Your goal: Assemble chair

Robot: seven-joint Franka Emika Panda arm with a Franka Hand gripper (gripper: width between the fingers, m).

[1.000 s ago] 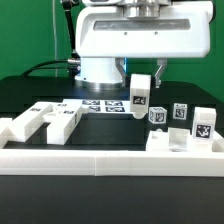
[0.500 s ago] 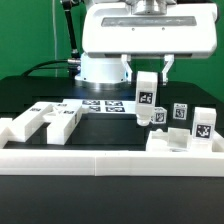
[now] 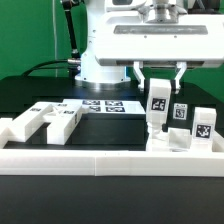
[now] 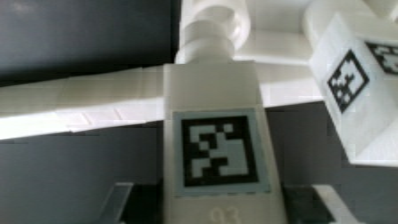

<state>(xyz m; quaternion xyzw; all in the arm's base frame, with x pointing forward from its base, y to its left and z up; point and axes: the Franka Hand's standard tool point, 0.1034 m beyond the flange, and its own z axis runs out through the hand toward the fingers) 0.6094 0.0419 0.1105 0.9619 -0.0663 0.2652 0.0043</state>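
Observation:
My gripper [image 3: 158,85] is shut on a white chair post [image 3: 158,106] with a black-and-white tag, holding it upright. The post hangs just over the left end of a white chair part [image 3: 176,139] at the exterior view's right. One tagged post stands on that part. In the wrist view the held post [image 4: 221,130] fills the middle between my fingers [image 4: 125,195]. Beyond it lie a white rounded piece [image 4: 217,30] and a tagged block [image 4: 356,70]. Several loose white chair parts [image 3: 45,120] lie at the exterior view's left.
The long low white rail [image 3: 110,160] runs across the front. The marker board [image 3: 100,104] lies flat at the middle back. The robot's base [image 3: 100,68] stands behind it on the black table.
My gripper has carried the post toward the exterior view's right and slightly lower, from above the marker board's edge to over the chair part on the right.

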